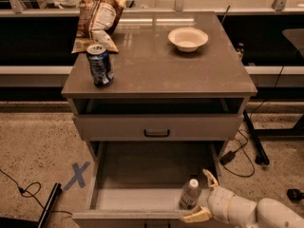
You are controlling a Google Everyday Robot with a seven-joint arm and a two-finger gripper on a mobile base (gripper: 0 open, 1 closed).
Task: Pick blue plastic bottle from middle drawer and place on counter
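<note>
The blue plastic bottle stands upright in the front right corner of the open middle drawer, its white cap up. My gripper reaches in from the lower right, open, with one finger behind the bottle and the other at the drawer's front edge. The fingers flank the bottle without closing on it. The counter is the glossy grey-brown top above.
On the counter stand a blue-and-silver soda can at front left, a chip bag at back left and a white bowl at back right. The upper drawer with a black handle is shut. Cables and a blue floor cross lie around.
</note>
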